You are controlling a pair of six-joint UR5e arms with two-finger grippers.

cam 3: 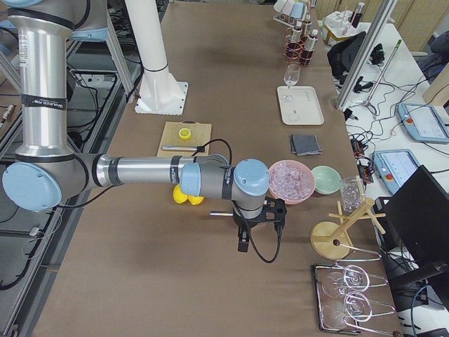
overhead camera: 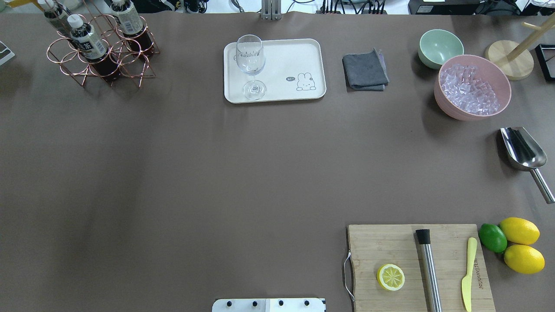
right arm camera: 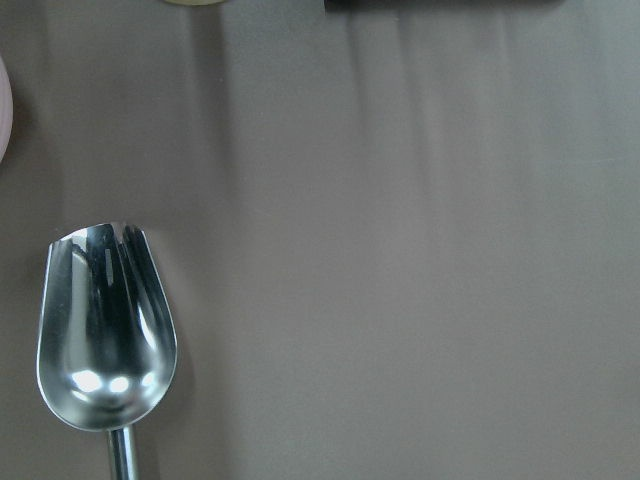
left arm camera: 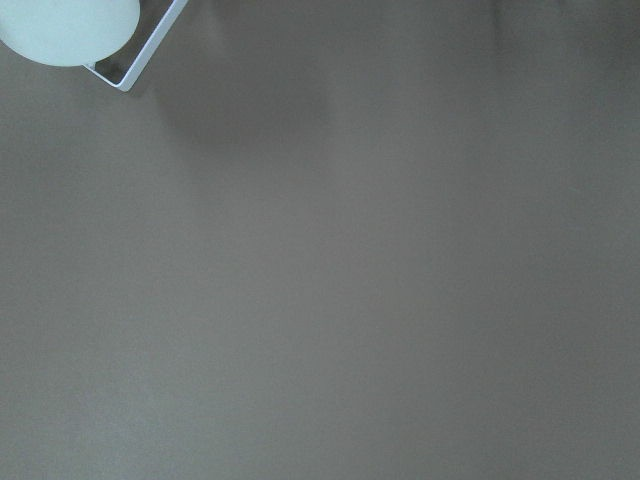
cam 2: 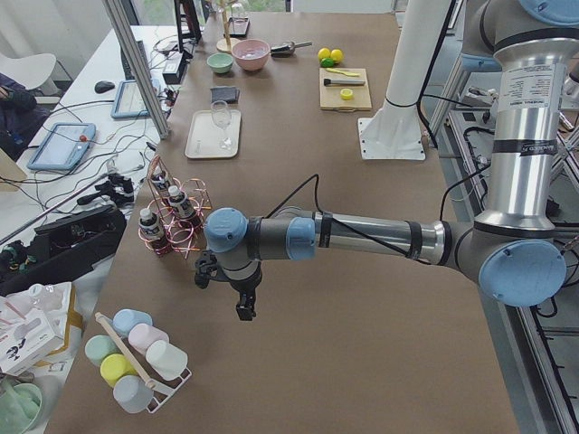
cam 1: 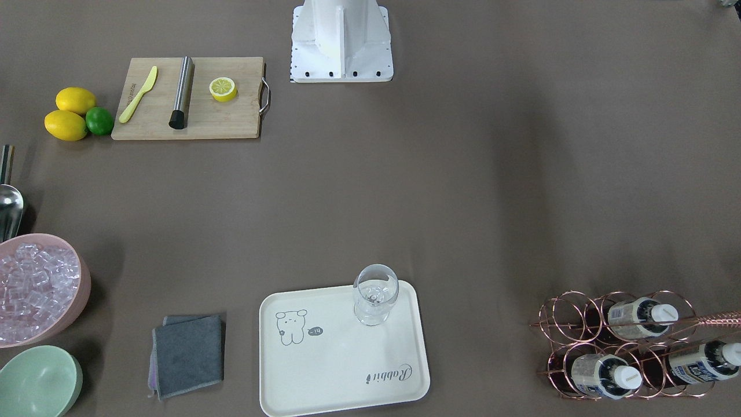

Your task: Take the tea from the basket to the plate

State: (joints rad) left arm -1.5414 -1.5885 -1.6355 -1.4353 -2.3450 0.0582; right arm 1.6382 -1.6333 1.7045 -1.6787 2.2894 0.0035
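The tea, three bottles, stood in the rings of the basket at the table's far left corner. The plate lay well apart to its right, at the middle of the far edge, with a glass standing on it. The front and overhead views showed all this plainly, and the board at the near right, but neither arm.

Only the two end views showed the arms. From the left end, the left gripper hung over the table between the basket and a rack of cups. From the right end, the right gripper hung beside the pink bowl of ice. In both views the jaws were too small to read, so I cannot tell whether they were spread or pressed together.

The left wrist view showed bare cloth, with one pale cup and a white frame corner at its top left. The right wrist view showed a steel scoop lying on the cloth.
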